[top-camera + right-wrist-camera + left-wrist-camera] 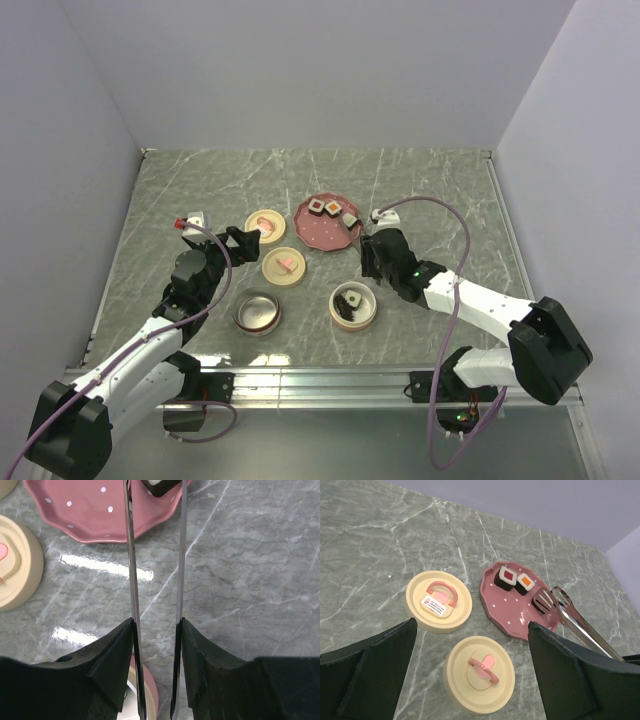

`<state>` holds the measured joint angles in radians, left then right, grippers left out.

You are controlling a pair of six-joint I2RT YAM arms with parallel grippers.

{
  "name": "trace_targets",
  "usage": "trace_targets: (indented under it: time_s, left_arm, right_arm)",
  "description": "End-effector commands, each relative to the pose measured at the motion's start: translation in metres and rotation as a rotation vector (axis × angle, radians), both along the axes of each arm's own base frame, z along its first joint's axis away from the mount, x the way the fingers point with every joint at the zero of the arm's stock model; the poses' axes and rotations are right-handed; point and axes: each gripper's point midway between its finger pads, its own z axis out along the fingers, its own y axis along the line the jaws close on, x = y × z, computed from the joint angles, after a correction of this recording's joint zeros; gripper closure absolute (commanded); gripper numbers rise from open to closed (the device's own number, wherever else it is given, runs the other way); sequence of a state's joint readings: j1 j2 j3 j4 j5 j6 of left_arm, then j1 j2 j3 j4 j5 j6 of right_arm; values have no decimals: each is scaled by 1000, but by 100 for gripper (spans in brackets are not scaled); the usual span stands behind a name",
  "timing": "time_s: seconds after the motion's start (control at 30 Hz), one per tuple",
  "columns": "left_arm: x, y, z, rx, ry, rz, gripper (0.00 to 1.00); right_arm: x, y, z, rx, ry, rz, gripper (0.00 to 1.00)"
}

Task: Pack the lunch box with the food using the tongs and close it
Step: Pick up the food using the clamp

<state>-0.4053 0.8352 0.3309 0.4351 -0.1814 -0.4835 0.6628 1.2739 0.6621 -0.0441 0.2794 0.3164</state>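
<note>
My right gripper (372, 248) (156, 625) is shut on the tongs (131, 555) (576, 624), squeezing their two thin arms partway together. The tong tips flank a dark-sided food piece (350, 220) (543, 601) (162, 485) at the near right edge of the pink plate (322, 235) (512, 612). Two more pieces, red-topped (507, 576) and orange-topped (525, 582), sit further back on the plate. The cream lunch box bowl (354, 327) (151, 692) holds dark food (350, 300). My left gripper (243, 240) (472, 672) hangs open left of a cream lid (479, 674).
A second cream lid with a pink handle (265, 223) (438, 601) lies left of the plate, and the nearer lid (284, 265) in front of it. An empty round container (257, 311) stands left of the filled bowl. Pale lavender walls close the table's back and sides.
</note>
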Motion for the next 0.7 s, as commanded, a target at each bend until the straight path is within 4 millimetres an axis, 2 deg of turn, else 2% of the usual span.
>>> trace_targets:
  time_s: [0.0,0.27,0.37,0.43,0.67]
  left_arm:
    - [4,-1,16,-15,-37,5,1]
    - [4,-1,17,-17,-38,6,1]
    - [4,-1,17,-16,-38,8,0]
    - [4,0,18,-18,-40,9,1]
    - [4,0,17,-16,-40,11,1]
  right_arm:
    - [5,5,16,29,-28,8,51]
    - [1,5,8,8,10,19,53]
    - [2,5,5,-6,24,16,60]
    - [3,5,3,-12,29,14,68]
    - [2,3,14,10,0,4,77]
